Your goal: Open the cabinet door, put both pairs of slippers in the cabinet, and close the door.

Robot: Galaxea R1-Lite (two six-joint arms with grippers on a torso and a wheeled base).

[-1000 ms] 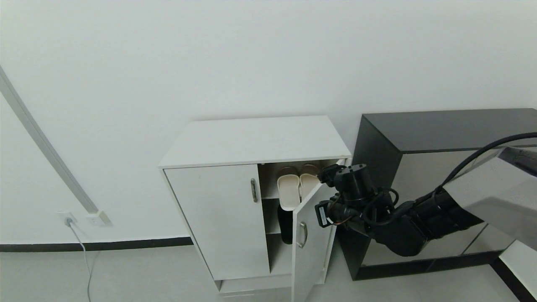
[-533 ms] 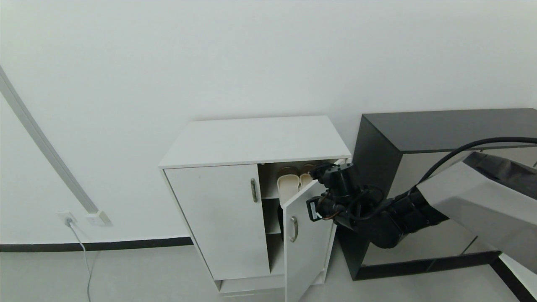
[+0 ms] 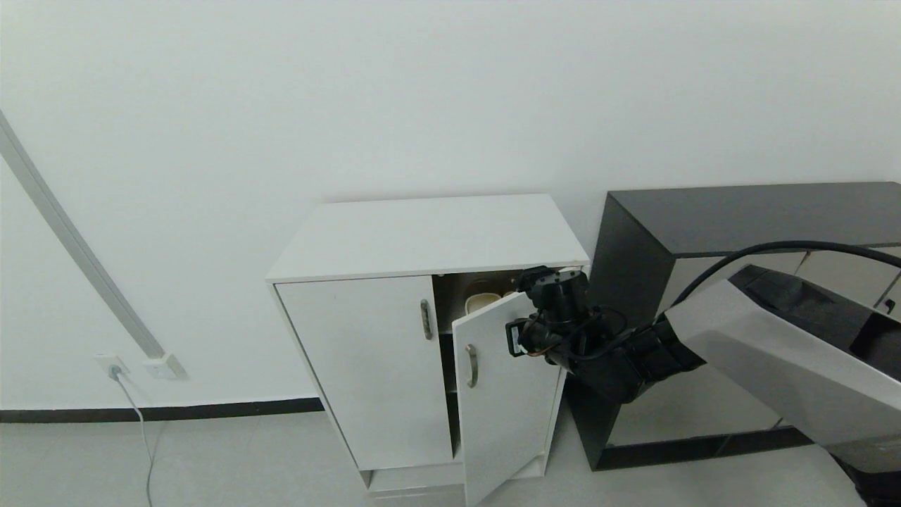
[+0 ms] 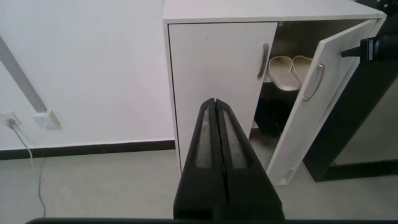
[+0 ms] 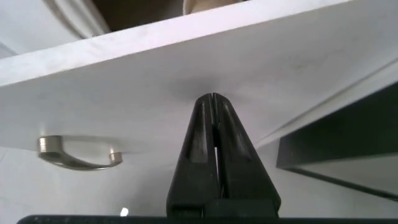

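- Cabinet door (image 3: pixel 503 394): the right-hand one on the white cabinet (image 3: pixel 429 236). It is a flat, smooth board, a tall rectangle with its long axis upright. It stands partly open, hinged at the cabinet's right side, its free edge swung out in front.
- Handle (image 3: pixel 470 366): a curved metal bar, set upright near the door's free edge.
- Cream slippers (image 4: pixel 285 67): side by side on the cabinet's top shelf, long axes running front to back, rounded ends toward the opening. Below them is a dark shape (image 4: pixel 272 115) I cannot identify.
- Right arm (image 3: pixel 612 355): jaws together, tips at the door's outer face near its top edge.
- Left jaws: together, held well in front of the cabinet.
- A white label on the right arm is too small for me to read.
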